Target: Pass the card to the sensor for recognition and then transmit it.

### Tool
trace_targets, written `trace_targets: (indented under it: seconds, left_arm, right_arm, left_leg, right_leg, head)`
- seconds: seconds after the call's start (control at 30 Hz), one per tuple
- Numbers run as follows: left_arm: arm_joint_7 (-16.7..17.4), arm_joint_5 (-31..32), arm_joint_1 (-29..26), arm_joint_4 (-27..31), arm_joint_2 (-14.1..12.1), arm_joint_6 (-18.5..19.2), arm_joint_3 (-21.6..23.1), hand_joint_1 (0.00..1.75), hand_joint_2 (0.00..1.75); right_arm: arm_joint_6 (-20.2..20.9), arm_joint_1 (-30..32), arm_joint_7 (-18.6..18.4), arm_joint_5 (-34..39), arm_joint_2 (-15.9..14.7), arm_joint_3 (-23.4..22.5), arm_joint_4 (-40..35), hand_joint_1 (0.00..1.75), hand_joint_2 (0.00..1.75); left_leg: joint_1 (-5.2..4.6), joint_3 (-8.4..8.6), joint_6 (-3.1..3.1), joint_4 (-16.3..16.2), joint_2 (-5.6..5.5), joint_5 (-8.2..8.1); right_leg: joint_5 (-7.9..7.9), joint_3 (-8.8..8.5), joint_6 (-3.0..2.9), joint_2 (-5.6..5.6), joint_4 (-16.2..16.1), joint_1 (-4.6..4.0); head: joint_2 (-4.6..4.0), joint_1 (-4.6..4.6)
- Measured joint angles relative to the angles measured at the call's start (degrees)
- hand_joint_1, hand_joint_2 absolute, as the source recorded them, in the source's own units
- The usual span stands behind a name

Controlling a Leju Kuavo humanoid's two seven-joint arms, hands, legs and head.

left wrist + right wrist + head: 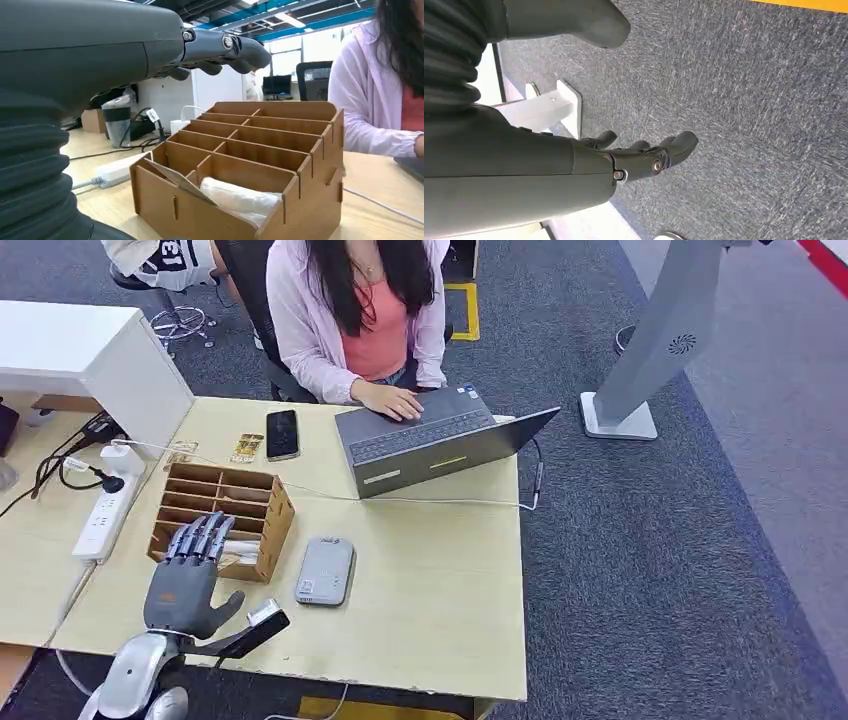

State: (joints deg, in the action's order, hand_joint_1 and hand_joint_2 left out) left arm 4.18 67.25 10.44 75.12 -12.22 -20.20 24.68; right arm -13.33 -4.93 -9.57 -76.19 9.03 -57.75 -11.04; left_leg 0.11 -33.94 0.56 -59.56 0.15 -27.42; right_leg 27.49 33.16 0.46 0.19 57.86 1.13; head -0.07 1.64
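My left hand (190,575) hovers flat, fingers stretched out, over the near rows of a wooden compartment box (262,508) on the table, holding nothing. In the left wrist view its fingers (225,47) reach out above the box (305,210). The nearest compartment holds a white, wrapped-looking item (240,197) beside a leaning thin card. Just right of the box, a grey flat sensor device (325,570) lies on the table. My right hand (644,155) hangs over the grey carpet with fingers loosely apart and empty.
A person types on a grey laptop (430,440) at the far edge of the table (440,620). A black phone (282,433), a white power strip (105,515) with cables and a white box (110,360) lie to the left. A thin cable crosses behind the box.
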Motion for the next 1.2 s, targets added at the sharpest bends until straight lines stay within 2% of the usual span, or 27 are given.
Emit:
trace_targets:
  seconds: [0.13,0.6,1.2]
  left_arm:
    - [0.9,0.8,-0.4,0.0,0.0,-1.8,-1.2,0.00,1.75]
    - [0.6,-0.7,-2.4,-0.2,0.4,-5.0,-7.1,0.00,1.75]
    - [-0.2,-1.0,-0.9,-3.3,1.4,-5.7,-10.5,0.00,1.75]
  right_arm:
    - [0.0,0.0,0.0,-0.4,0.0,0.0,0.0,0.00,1.75]
    - [0.1,0.0,-0.4,-1.7,0.0,0.0,0.0,0.00,1.75]
    - [0.9,-0.1,-0.9,-2.6,0.0,0.2,0.0,0.00,1.75]
  left_leg:
    - [0.00,0.00,0.00,0.0,0.00,0.00]
    - [0.00,0.01,0.00,0.0,0.00,0.00]
    - [0.00,0.01,0.00,0.0,0.00,0.00]
  right_leg:
    - [0.00,0.00,0.00,0.00,0.0,0.00]
    - [0.00,0.00,0.00,0.00,0.0,0.00]
    - [0.00,0.00,0.00,0.01,0.0,0.00]
  head:
    - [0.00,0.00]
    - [0.00,0.00]
    - [0.00,0.00]
